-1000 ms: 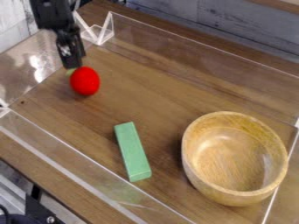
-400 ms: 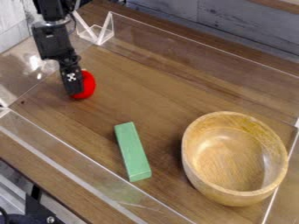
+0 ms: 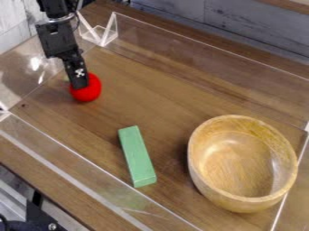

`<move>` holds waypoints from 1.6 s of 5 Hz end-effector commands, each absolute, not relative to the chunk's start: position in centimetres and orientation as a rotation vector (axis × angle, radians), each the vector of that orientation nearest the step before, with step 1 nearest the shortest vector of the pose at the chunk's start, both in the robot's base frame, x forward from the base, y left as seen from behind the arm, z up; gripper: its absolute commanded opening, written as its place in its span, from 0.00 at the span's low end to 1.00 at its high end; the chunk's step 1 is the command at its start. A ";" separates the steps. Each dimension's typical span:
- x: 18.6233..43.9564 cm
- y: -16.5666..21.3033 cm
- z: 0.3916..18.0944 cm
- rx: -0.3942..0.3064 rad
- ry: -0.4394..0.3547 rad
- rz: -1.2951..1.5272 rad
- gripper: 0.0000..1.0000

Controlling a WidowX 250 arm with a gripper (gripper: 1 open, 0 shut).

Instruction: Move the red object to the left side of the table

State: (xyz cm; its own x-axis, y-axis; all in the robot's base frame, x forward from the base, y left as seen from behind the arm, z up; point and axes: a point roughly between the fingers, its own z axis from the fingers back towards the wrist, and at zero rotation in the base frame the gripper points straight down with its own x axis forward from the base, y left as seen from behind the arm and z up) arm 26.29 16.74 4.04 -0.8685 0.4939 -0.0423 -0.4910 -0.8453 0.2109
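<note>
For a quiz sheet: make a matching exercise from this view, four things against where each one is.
Things:
1. gripper
2. red ball
3. green block
4. wooden bowl

Places:
A. right front of the table
B. centre front, lying flat
C. upper left, coming down from above
D. left side, right under the fingers

Pairs: 1-C, 2-D, 3-B, 4-A
</note>
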 end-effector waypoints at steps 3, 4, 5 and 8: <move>28.5 16.7 3.3 -0.033 0.320 2.715 0.00; 28.8 17.6 2.6 -0.035 0.342 2.726 0.00; 28.9 18.5 2.0 -0.034 0.358 2.729 0.00; 28.1 20.1 3.0 -0.062 0.389 2.912 1.00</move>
State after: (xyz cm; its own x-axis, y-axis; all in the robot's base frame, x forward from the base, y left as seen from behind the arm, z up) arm 28.51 18.81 2.70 -0.9687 0.2408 -0.0604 -0.2480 -0.9279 0.2783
